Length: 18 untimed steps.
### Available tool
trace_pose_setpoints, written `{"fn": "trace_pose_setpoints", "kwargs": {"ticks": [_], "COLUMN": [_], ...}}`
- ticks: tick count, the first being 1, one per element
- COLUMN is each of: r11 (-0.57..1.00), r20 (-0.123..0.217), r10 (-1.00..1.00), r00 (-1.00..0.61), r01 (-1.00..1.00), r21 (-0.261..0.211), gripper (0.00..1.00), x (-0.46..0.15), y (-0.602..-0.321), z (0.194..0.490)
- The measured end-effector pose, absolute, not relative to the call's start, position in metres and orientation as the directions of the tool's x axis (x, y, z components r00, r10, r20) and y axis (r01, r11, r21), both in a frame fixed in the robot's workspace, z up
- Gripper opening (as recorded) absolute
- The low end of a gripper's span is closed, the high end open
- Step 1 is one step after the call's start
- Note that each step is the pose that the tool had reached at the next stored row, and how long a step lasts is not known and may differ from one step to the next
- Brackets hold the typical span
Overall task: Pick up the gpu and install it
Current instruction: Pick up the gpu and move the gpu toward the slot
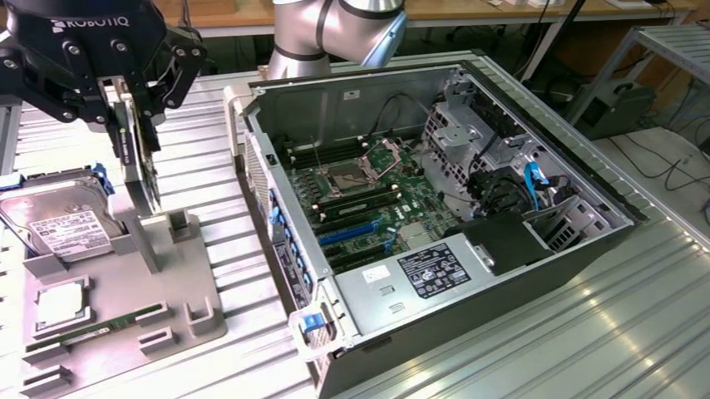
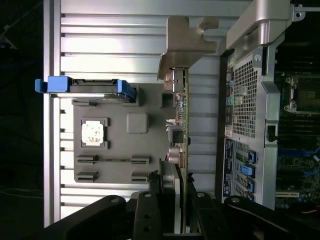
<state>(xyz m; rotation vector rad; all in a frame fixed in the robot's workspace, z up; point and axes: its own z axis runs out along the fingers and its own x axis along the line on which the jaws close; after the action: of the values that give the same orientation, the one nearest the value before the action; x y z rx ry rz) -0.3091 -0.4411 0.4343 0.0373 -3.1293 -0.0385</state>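
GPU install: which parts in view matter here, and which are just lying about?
Job: gpu, clamped in the gripper; open PC case.
Lying about: hard drive, CPU, memory stick, all on the grey fixture.

gpu (image 1: pixel 142 166): thin dark card, upright on edge, clamped by tool (image 1: pixel 131 104).

Below the fingers (image 1: pixel 115 100) spreads a ribbed metal table (image 1: pixel 621 332) of long silver slats, with pale glare lying on the slats farthest from the fingers. Behind the fingers, a wooden desk (image 1: pixel 488 10) runs along the back. Well apart from them, at the exterior view's right, a grey metal frame (image 1: pixel 677 41) stands over a dark box (image 1: pixel 616 104) and loose cables (image 1: pixel 654 162) on a pale floor (image 1: pixel 682 187). In the wrist view, a dark space (image 2: pixel 20 150) lies past the table's edge.
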Motion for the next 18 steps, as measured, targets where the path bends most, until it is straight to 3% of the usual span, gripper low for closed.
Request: {"fn": "trace_pose_setpoints", "kwargs": {"ticks": [4,18], "r11": [0.999,0.999], "r20": [0.011,0.011], "r10": [-0.023,-0.023], "r00": [-1.0,-1.0], "r01": [-0.024,-0.024], "r21": [-0.028,-0.028], "gripper": [0.28,0.28], "x": [-0.309,-0.276], "y": [-0.441,-0.44], "z": [0.434,0.431]}}
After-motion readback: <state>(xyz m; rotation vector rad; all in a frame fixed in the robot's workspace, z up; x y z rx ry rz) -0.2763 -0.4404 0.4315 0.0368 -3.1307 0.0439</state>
